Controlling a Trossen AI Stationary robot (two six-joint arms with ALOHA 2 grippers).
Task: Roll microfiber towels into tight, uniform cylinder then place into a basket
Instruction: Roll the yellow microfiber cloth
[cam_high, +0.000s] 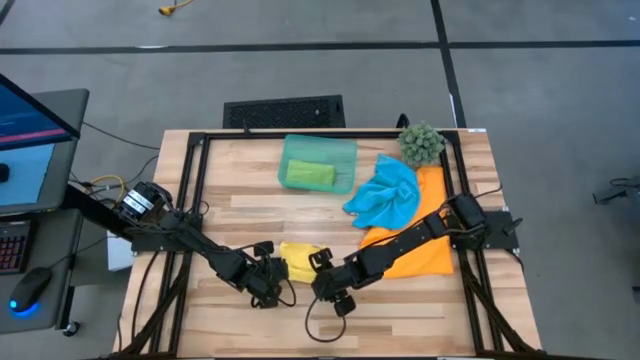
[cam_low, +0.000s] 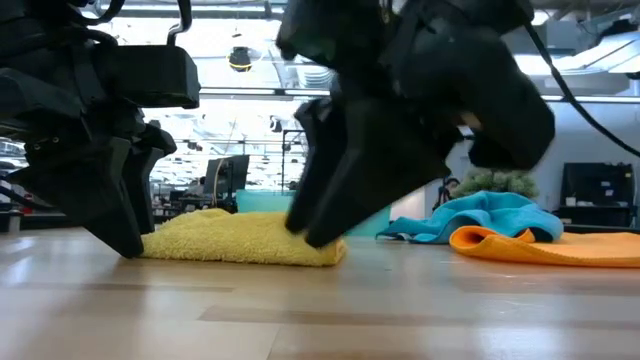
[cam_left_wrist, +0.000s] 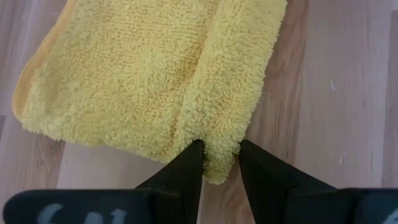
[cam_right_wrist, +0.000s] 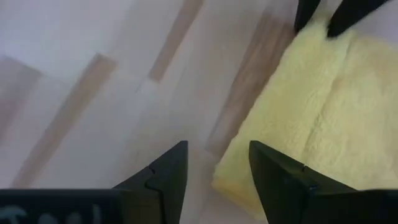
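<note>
My left gripper (cam_left_wrist: 217, 158) pinches the yellow towel's (cam_high: 298, 262) rolled edge at the table's (cam_high: 400, 310) six o'clock; my right gripper (cam_right_wrist: 214, 168) hangs spread at its other corner. Basket (cam_high: 345, 150) sits at twelve.

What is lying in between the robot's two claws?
The yellow towel, partly folded on the wooden table. From above, the left gripper pinches one end; the right gripper sits open at the other. The low view shows the same.
</note>
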